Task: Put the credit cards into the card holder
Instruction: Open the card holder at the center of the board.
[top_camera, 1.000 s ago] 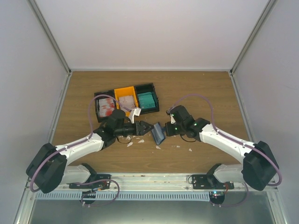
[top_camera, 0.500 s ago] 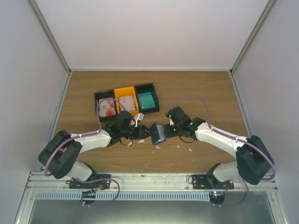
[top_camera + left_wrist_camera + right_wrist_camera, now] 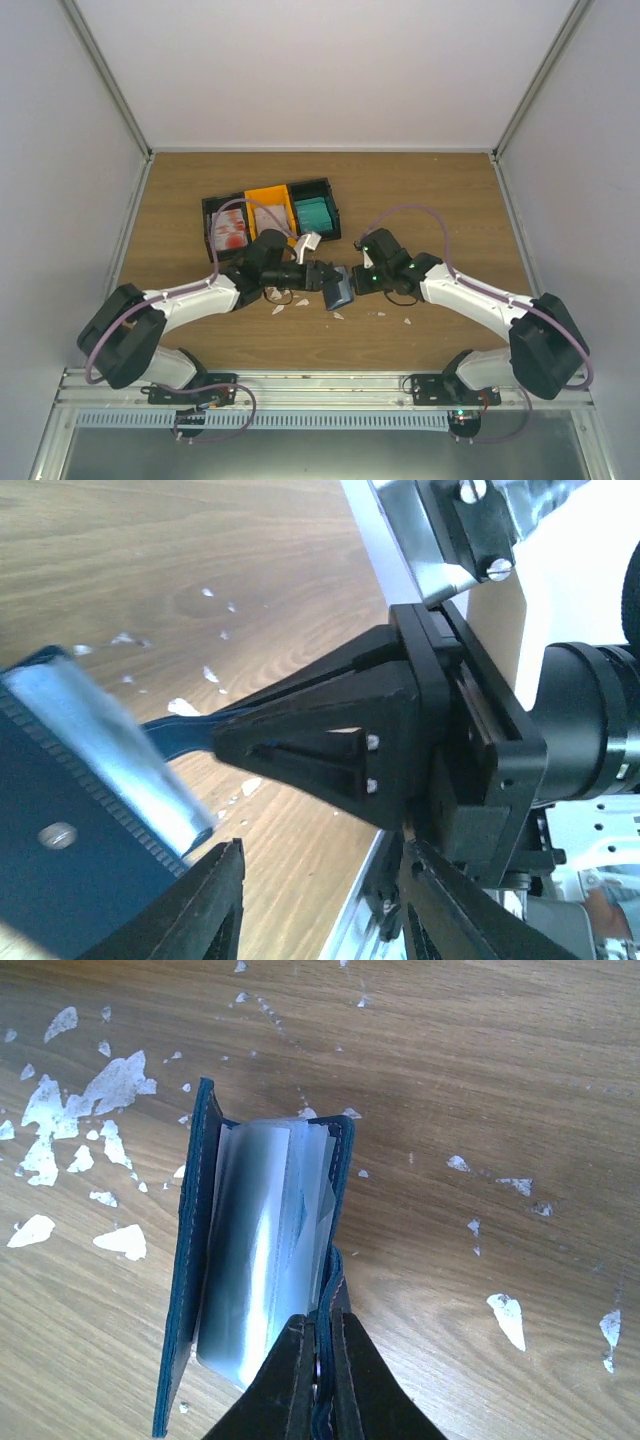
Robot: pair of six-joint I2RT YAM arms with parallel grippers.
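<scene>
Right gripper is clamped tight, fingers pinched on the edge of one cover of the card holder. The holder hangs open straight out from those fingertips, navy covers spread, clear sleeves bulging between them. Whether its far edge touches the wood, I can't tell.

Left gripper faces in from the other side, jaws apart with nothing visible between them, and the holder's corner sits just beside one of its fingers. From overhead the two grippers meet nose to nose at mid-table with the holder between them.

Around them, white scraps litter the table. The bins sit near, behind the left arm, holding the credit cards: white-and-red, pale, teal.

Bare wood runs behind the right arm to the back wall and out to the right wall. The metal rail runs along the near edge, well apart from the holder.
</scene>
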